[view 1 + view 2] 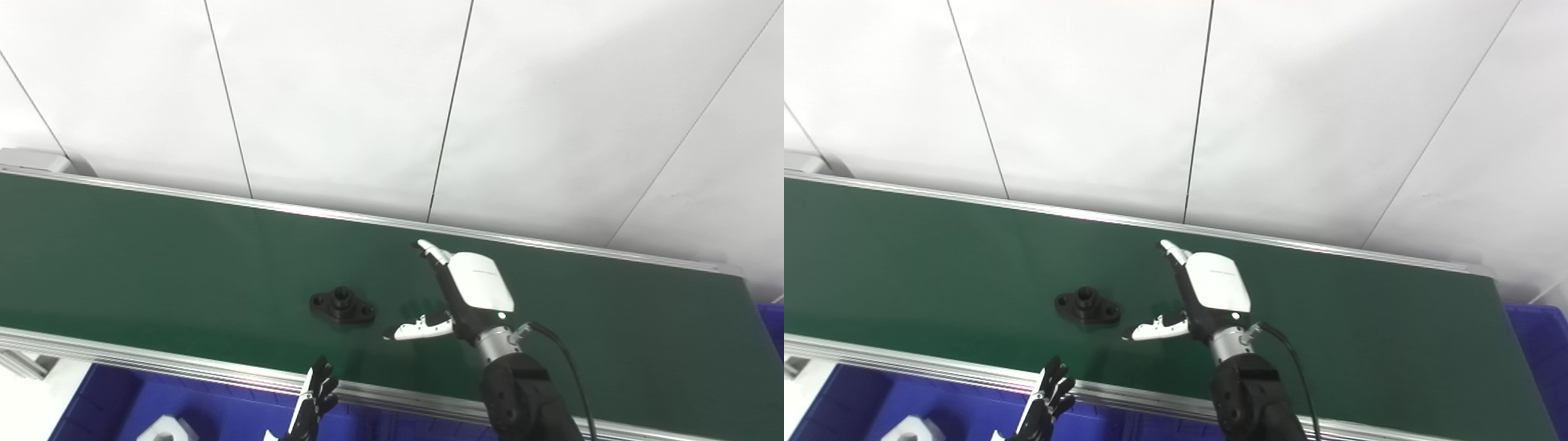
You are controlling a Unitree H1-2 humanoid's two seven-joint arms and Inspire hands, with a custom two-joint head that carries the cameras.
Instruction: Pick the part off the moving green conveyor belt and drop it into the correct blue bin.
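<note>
A white chunky part [164, 430] lies in the near blue plastic bin [110, 398]; the right hand [456, 294] hovers spread and empty beside the black flanged part [342, 305] on the green conveyor belt [153, 257]; the left hand [312, 401], fingers apart, holds nothing.

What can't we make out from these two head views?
- Left hand: both views, cut off by the bottom edge; only fingertips show, apart, holding nothing.
- Blue bin: mostly hidden below the conveyor belt frame and cut by the bottom edge.
- White part in that bin: cropped at the bottom; shape unclear.
- Right hand: palm faces away; it holds nothing.
- Second blue bin: only a corner shows at the right edge.
</note>
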